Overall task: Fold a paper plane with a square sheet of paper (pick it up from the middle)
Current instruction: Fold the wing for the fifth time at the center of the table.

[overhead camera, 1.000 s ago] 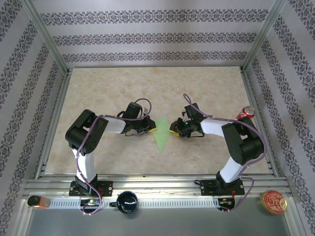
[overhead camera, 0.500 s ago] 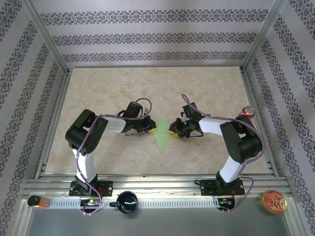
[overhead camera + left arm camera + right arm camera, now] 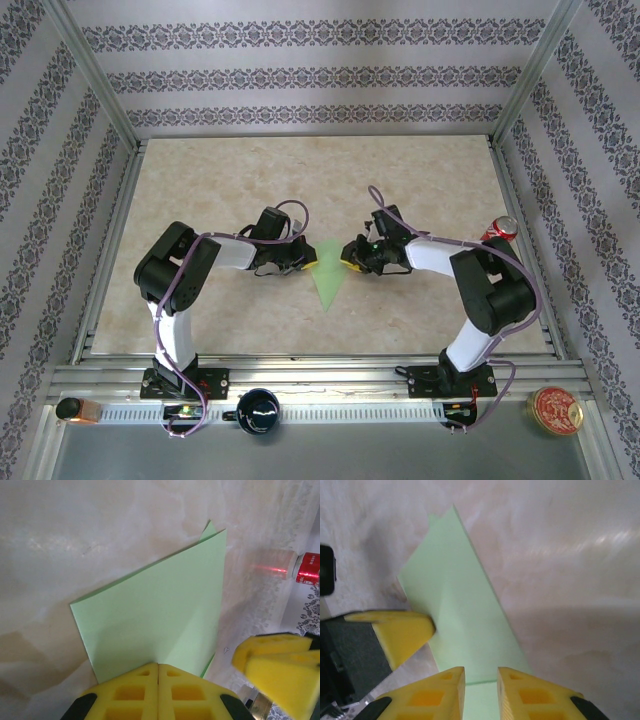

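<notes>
light-green paper dart: long axis near-far, tip nearward | left gripper: closed at left edge | right gripper: narrowly open astride right edge

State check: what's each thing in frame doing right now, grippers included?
paper: folded to a point, lying flat.
left gripper: shut, tips at the paper's edge.
right gripper: narrowly open, over the paper's other side.
soda can: upright.
mug: upright.
</notes>
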